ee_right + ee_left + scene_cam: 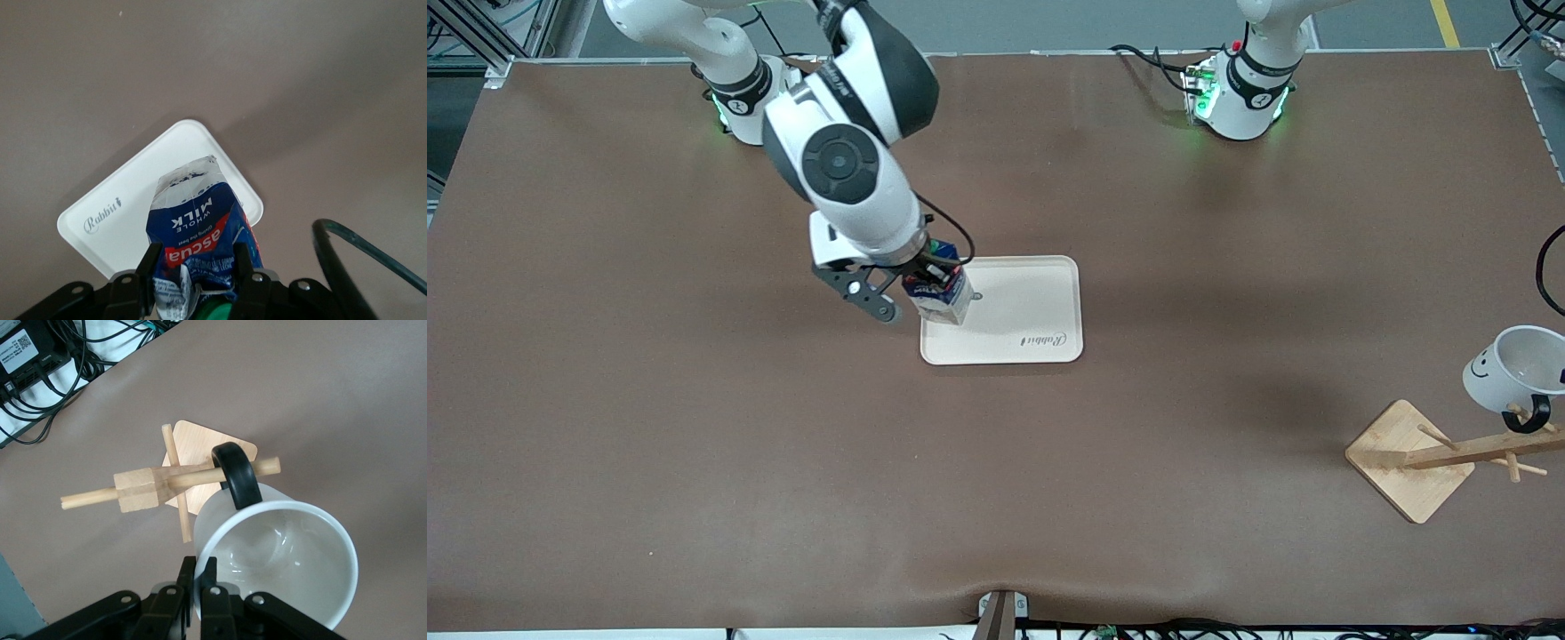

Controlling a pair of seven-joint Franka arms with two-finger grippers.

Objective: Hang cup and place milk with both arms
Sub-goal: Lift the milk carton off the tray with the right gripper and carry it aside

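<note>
Neither step is finished: the right gripper (pixel 927 277), fingers clamped on the milk carton (pixel 940 295), holds it over the white tray (pixel 1040 307), while the left gripper (pixel 198 587), pinching the smiley cup's (pixel 280 553) rim, has its handle (pixel 237 475) looped on the wooden rack's (pixel 153 487) peg.

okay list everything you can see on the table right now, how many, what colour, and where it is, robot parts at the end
milk: one, dark blue carton with red and white label, held over the tray's edge toward the right arm's end.
tray: one, cream, middle of the table.
cup: one, white with black smiley and black handle, handle looped on a rack peg.
rack: one, pale wood, at the left arm's end of the table.
table: one, brown.
right gripper: one, black, shut on the milk.
left gripper: one, black, shut on the cup's rim.
</note>
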